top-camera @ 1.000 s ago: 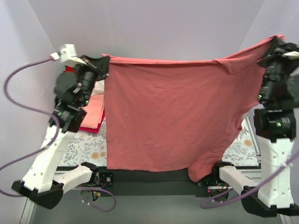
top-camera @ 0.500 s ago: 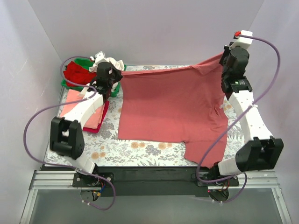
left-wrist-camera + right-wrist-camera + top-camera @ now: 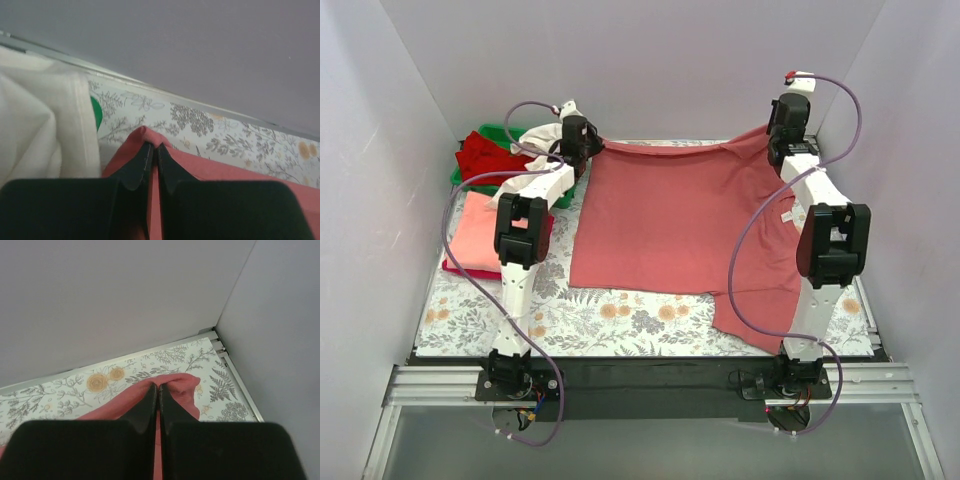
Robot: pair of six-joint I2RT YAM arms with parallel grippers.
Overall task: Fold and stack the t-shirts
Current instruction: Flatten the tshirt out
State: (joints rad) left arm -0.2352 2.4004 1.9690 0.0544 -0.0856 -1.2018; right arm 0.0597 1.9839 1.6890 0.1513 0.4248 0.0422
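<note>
The dusty-rose t-shirt [image 3: 680, 225] lies spread over the flowered table, its far edge held up at both corners. My left gripper [image 3: 592, 148] is shut on its far left corner [image 3: 145, 134], next to the bin. My right gripper [image 3: 772, 135] is shut on its far right corner [image 3: 175, 382], near the back right corner of the table. A sleeve [image 3: 765, 310] trails toward the front right. A salmon-pink shirt [image 3: 480, 228] lies folded on a red one [image 3: 540, 232] at the left. A red shirt [image 3: 485, 157] and a cream-white shirt [image 3: 542, 138] sit in the bin; the cream-white one also shows in the left wrist view [image 3: 40, 125].
The green plastic bin [image 3: 470, 181] stands at the back left corner. Grey walls [image 3: 670, 60] close in the back and both sides. The flowered table [image 3: 620, 325] shows bare at the front, ending at a black rail [image 3: 640, 372].
Both arms have reached to the back of the table and lowered. The dusty-rose shirt, hanging raised a second ago, now lies spread on the table.
</note>
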